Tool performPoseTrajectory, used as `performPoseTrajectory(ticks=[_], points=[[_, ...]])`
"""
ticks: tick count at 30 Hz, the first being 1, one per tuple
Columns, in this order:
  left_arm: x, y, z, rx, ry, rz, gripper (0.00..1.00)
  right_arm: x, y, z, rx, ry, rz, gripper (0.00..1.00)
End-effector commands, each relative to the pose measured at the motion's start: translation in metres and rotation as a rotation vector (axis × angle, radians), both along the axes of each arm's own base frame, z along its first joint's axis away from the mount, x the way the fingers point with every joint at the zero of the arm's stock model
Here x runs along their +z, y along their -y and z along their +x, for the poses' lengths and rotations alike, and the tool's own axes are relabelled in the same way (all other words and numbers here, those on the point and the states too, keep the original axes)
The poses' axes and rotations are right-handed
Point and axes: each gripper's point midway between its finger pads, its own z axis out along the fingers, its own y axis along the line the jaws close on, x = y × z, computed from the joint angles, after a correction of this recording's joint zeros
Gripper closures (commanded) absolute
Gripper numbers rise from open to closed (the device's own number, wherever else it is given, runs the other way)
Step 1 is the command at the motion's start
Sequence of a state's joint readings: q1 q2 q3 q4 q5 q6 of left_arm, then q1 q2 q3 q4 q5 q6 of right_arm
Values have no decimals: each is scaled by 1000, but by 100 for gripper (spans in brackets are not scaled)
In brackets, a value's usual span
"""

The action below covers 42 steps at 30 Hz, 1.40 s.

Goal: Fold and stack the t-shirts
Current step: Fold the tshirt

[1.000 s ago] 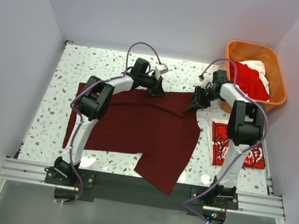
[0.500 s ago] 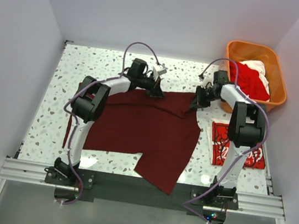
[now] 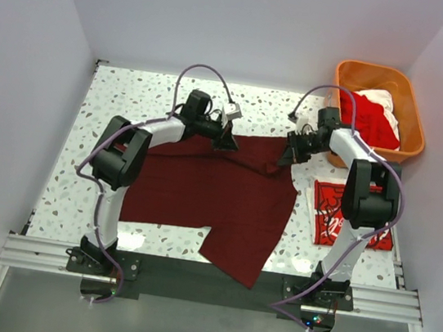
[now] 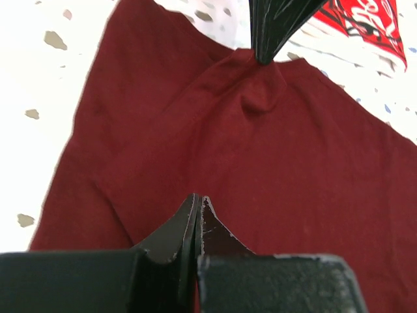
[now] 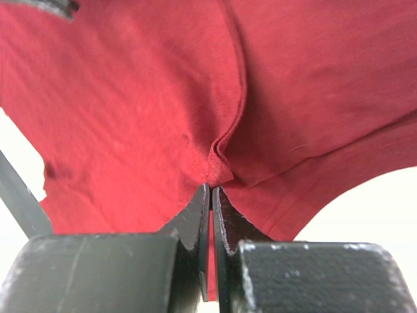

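Note:
A dark maroon t-shirt (image 3: 210, 189) lies spread over the middle of the table, one lower corner hanging over the near edge. My left gripper (image 3: 227, 141) is shut and empty near its far edge, and the left wrist view (image 4: 198, 197) shows the jaws closed above the cloth (image 4: 293, 150). My right gripper (image 3: 289, 156) is shut on a bunched fold at the far right corner (image 5: 212, 188); its tip also shows in the left wrist view (image 4: 262, 59). A folded red Coca-Cola t-shirt (image 3: 322, 213) lies on the right, partly under the right arm.
An orange basket (image 3: 367, 68) at the far right corner holds a red shirt (image 3: 369, 116) and a white one (image 3: 384, 98). White walls close in the table on three sides. The speckled tabletop (image 3: 132, 96) shows to the left and behind the shirt.
The left arm's elbow has swung left and nearer, and its gripper has shifted slightly left along the far edge. The right gripper has moved a little up and sideways. Only the right gripper holds the shirt.

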<state>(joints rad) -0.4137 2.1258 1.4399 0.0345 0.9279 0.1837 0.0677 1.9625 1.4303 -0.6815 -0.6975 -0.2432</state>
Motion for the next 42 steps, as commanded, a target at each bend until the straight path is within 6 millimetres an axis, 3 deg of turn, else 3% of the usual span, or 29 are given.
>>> performPoseTrajectory(ticks=[1,4,6,9,10,11,13,14,16,20,29,36,39,42], points=[[25,-4,-15,-66,99,-20,100,19,-11,-21,149,75,32,100],[24,-8,-22,-73,106,-12,100,16,-12,-29,195,86,19,100],[27,-9,-15,-32,120,-9,98,11,-14,-33,221,94,8,100],[22,-8,3,40,107,6,77,7,-17,-37,249,104,-10,100],[28,-5,11,56,108,-3,73,6,-17,-38,253,103,-15,100],[17,-4,18,77,94,12,70,6,-18,-38,253,102,-14,100],[22,2,32,101,92,2,67,4,-18,-38,253,100,-18,100],[9,3,36,108,65,15,64,4,-18,-38,249,100,-19,100],[13,10,45,112,56,-2,64,3,-18,-36,245,99,-19,100],[-1,17,52,108,21,-8,61,5,-19,-34,240,102,-20,100],[-21,24,52,94,-13,5,59,6,-17,-32,247,107,-31,100],[-22,34,52,70,-23,-15,64,5,-17,-30,253,99,-36,100],[-28,36,54,71,-35,-11,69,7,-17,-28,256,107,-36,100],[-25,37,55,68,-36,-20,83,7,-16,-30,262,101,-38,100]])
